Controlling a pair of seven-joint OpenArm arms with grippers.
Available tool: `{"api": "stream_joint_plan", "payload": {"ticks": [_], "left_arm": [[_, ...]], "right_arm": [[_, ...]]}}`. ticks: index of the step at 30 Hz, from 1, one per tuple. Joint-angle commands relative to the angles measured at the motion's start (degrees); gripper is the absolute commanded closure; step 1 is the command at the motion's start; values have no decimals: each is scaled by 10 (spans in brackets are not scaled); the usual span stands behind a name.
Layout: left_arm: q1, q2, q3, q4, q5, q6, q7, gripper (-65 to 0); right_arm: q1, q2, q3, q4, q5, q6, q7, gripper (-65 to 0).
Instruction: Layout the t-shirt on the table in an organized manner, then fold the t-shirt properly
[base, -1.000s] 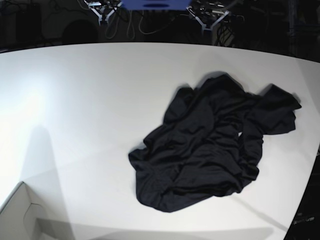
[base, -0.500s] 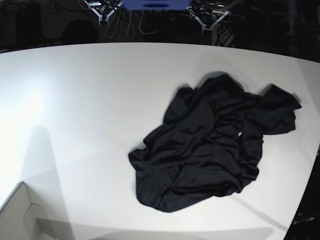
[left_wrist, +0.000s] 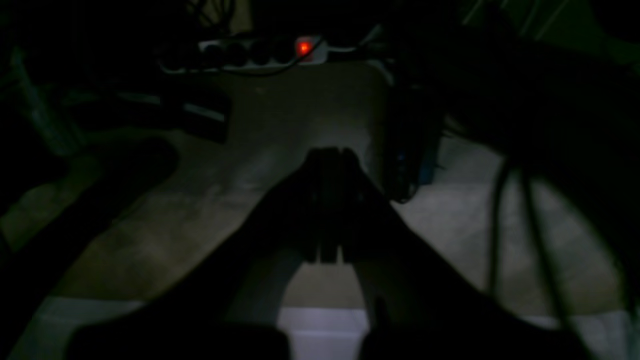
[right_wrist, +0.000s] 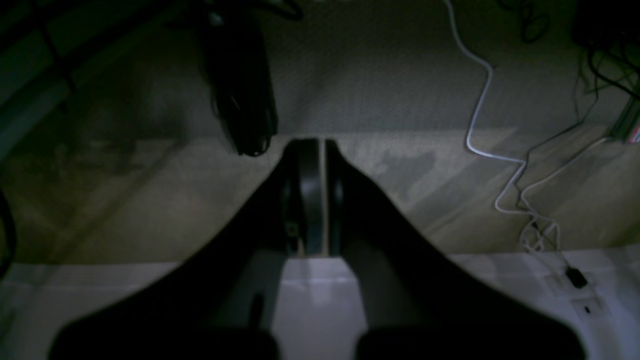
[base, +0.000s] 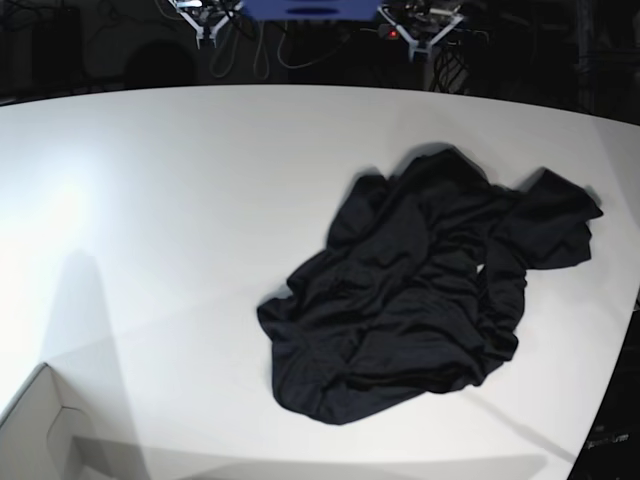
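The black t-shirt (base: 430, 300) lies crumpled in a heap on the right half of the white table (base: 180, 200), with one part reaching toward the right edge. Neither gripper is near it. In the left wrist view my left gripper (left_wrist: 330, 152) is shut and empty, and it points at the dim floor beyond the table's edge. In the right wrist view my right gripper (right_wrist: 322, 143) is also shut with nothing in it, above a strip of the table (right_wrist: 500, 300). In the base view only arm parts (base: 418, 25) show at the far top edge.
An open white box (base: 40, 430) sits at the table's near left corner. The shirt lies close to the table's right edge (base: 615, 380). Beyond the far edge, a power strip with a red light (left_wrist: 302, 47) and white cables (right_wrist: 500, 175) lie on the floor.
The t-shirt lies just as before. The arm parts at the far top edge look very slightly shifted.
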Motion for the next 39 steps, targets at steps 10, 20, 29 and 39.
{"api": "stream_joint_plan", "payload": {"ticks": [10,20,29,39], "left_arm": [[191,-50,-2,268,-2,2,0,-1],[377,-76,-3,636,-2,5,43,-1],[429,-73,-81,867,-88,1,194,-1],[457,-65,-139,997,-108,4,201,-1]], "right_arm": [[-222,20,-3,347,-1,10,-24,0],[-367,36,-1,689,0,10,-105,0],[-461,62,4,933,1,10,-106,0],[-452,74,4,1001,1,10,-105,0]]}}
